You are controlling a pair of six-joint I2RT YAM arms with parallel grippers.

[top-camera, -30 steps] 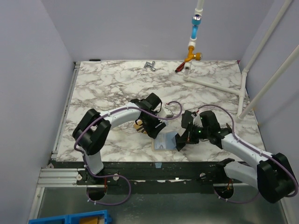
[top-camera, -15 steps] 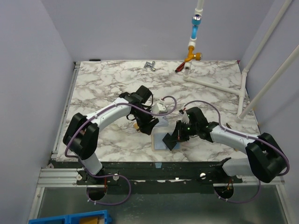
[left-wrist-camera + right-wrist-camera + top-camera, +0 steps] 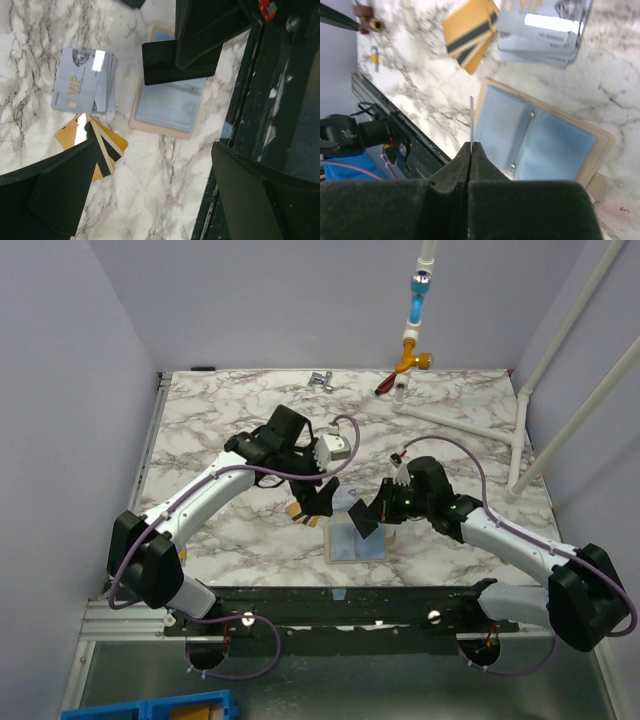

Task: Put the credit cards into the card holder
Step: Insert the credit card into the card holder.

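Observation:
The card holder point(image 3: 356, 545) lies open near the table's front edge, pale blue inside with a tan rim point(image 3: 160, 127); it also shows in the right wrist view point(image 3: 540, 140). My right gripper point(image 3: 368, 520) is shut on a dark credit card point(image 3: 165, 65), held on edge point(image 3: 471, 120) above the holder. A stack of pale grey-blue credit cards point(image 3: 82, 80) and several gold-tan striped ones point(image 3: 116, 144) lie behind the holder, the gold-tan ones to the left. My left gripper point(image 3: 155, 190) hangs open and empty above these cards and the bare marble.
A metal fitting point(image 3: 321, 380), an orange and blue valve point(image 3: 412, 345) and white pipes point(image 3: 465, 420) stand at the back and right. A dark rail point(image 3: 340, 595) runs along the table's front edge. A blue bin point(image 3: 150, 708) sits below left.
My left gripper's jaws have opened wide and its arm has stretched out and lifted. My right gripper has shifted left with the card, over the holder.

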